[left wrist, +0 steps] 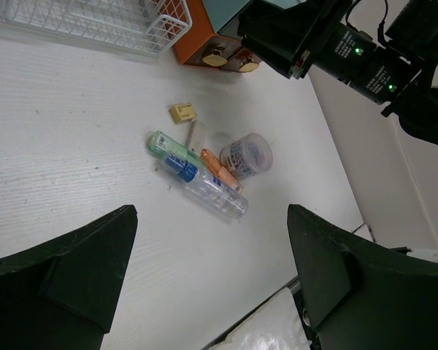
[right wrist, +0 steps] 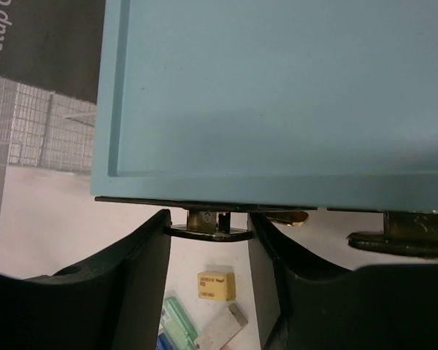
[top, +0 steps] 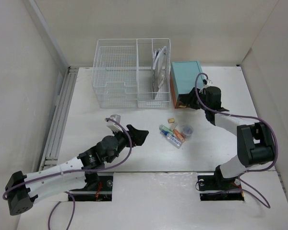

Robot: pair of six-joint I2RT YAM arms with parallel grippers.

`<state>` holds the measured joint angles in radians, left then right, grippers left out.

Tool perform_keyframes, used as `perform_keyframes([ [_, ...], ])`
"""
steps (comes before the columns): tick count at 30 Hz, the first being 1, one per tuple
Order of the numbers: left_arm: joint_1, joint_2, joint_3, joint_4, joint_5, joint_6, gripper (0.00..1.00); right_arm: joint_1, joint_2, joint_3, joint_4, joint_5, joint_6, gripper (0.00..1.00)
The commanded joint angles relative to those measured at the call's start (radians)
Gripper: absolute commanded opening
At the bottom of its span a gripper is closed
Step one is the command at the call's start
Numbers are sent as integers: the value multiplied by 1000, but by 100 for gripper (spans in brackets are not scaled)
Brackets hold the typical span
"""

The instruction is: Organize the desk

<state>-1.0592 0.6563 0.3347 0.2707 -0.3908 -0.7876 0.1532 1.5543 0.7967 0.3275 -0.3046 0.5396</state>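
Only the overhead view gives you the whole desk (top: pixel 86 120), which spans the walled bay under both arms. The wire basket (top: pixel 116 72) is at the far side, with the teal drawer box (top: pixel 185 76) just beside it on the right. Your left wrist view sorts out the clutter: a yellow eraser (left wrist: pixel 182 111), a green tube (left wrist: pixel 168 146), a blue-capped clear tube (left wrist: pixel 208 186), an orange pen (left wrist: pixel 220 169) and a round tub (left wrist: pixel 247 154). It also shows the box's orange front. Your left claw (left wrist: pixel 210 219) hangs wide open above the desk, holding nothing. Only the right wrist view shows the right claw (right wrist: pixel 210 248) about half closed around a brass handle (right wrist: pixel 208 232). It appears to pinch the handle.
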Motion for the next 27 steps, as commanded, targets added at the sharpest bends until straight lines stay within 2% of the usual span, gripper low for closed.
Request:
perform_keyframes([
  [1,-4,-18,-5,21,7,-15,81,-1,-91,-34,105,56,13,23],
  [3,-4,-18,-5,21,7,-15,81,-1,-114,-54,105,45,13,23],
  [11,-4,-29,-14,21,17,-15,81,-1,-256,-204,-77,-48,-58,24],
  [17,-13,-29,-14,21,17,-15,81,-1,-258,-188,-215,-177,-128,37],
  [19,-13,-29,-14,12,17,-15,81,-1,-258,-188,-216,-208,-139,52],
  [23,-13,-29,-14,12,17,-15,82,-1,-280,-179,-216,-275,-151,67],
  [27,-13,-20,-5,12,17,-6,82,-1,-324,-179,-226,-352,-162,68],
])
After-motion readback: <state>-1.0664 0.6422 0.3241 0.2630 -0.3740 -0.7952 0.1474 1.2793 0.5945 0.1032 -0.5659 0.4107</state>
